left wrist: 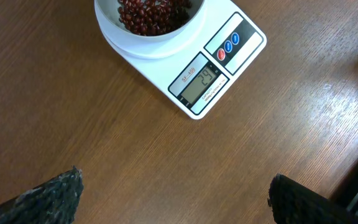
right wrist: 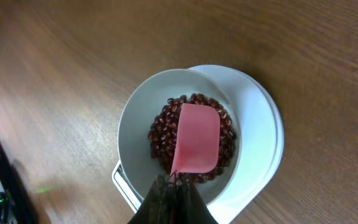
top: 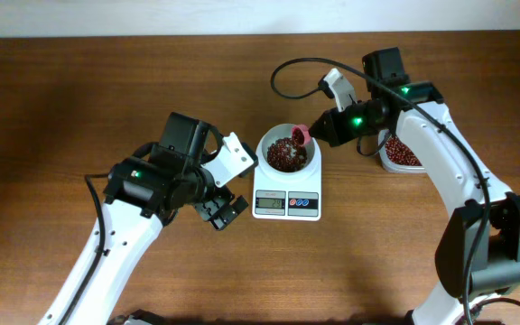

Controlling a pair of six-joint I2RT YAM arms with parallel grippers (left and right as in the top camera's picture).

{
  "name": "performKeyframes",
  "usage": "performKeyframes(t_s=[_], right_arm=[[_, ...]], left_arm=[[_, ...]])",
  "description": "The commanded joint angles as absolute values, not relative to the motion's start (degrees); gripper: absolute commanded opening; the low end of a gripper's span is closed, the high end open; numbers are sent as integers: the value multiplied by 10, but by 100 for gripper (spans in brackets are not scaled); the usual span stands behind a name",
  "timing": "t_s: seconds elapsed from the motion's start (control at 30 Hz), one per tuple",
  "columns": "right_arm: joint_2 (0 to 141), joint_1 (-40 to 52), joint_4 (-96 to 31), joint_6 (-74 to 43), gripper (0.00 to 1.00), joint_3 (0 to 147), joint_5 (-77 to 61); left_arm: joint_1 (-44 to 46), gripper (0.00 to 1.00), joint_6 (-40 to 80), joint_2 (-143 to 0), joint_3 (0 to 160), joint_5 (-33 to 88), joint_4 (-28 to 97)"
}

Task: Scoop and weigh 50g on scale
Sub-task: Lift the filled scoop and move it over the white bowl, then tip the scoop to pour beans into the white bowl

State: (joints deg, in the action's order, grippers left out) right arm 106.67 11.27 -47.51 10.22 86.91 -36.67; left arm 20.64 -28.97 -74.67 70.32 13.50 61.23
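Observation:
The white scale [top: 286, 202] stands mid-table with a round white bowl [top: 288, 152] on top, holding a heap of dark red-brown beans [top: 286, 155]. In the right wrist view the beans [right wrist: 160, 134] lie under a pink spoon [right wrist: 196, 138], tilted over the bowl [right wrist: 135, 137]. My right gripper [right wrist: 174, 184] is shut on the spoon's handle, and overhead it [top: 319, 132] hovers at the bowl's right rim. My left gripper [top: 224, 209] stands open over bare table left of the scale, its fingertips [left wrist: 55, 196] wide apart with nothing between. The scale's display [left wrist: 199, 84] is lit.
A clear tub [top: 399, 152] with more red beans stands at the right, partly hidden behind my right arm. A black cable [top: 287, 86] loops over the table behind the bowl. Brown wooden tabletop [top: 79, 99] surrounds the scale.

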Motion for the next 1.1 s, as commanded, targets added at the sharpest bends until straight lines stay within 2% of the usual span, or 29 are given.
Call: performKeyframes(t_s=[0.0, 0.03, 0.1, 0.27, 0.37, 0.5, 0.73, 0.8, 0.87, 1.0, 1.07], right_arm=[[1050, 133, -498, 118, 4, 883, -355], [1049, 146, -515, 154, 4, 884, -346], [1049, 154, -518, 159, 4, 885, -294], [1048, 173, -545, 172, 4, 918, -277], [1048, 174, -546, 180, 4, 919, -187], [1048, 177, -547, 176, 4, 919, -318], [1048, 163, -540, 148, 4, 919, -362], [1048, 169, -540, 163, 4, 919, -326], [1048, 167, -526, 162, 4, 919, -207], [1048, 189, -532, 177, 4, 926, -293], [1048, 199, -529, 187, 4, 926, -177]], left_arm=[[203, 99, -299, -742, 701, 137, 612], [203, 99, -299, -742, 701, 137, 612], [203, 99, -299, -742, 701, 137, 612], [203, 99, -299, -742, 701, 137, 612], [203, 99, -299, -742, 701, 137, 612], [203, 99, -299, -742, 701, 137, 612], [203, 99, -299, -742, 701, 137, 612], [203, 99, -299, -742, 701, 137, 612], [203, 99, -299, -742, 701, 137, 612], [203, 99, -299, -742, 701, 137, 612], [203, 99, -299, -742, 701, 137, 612]])
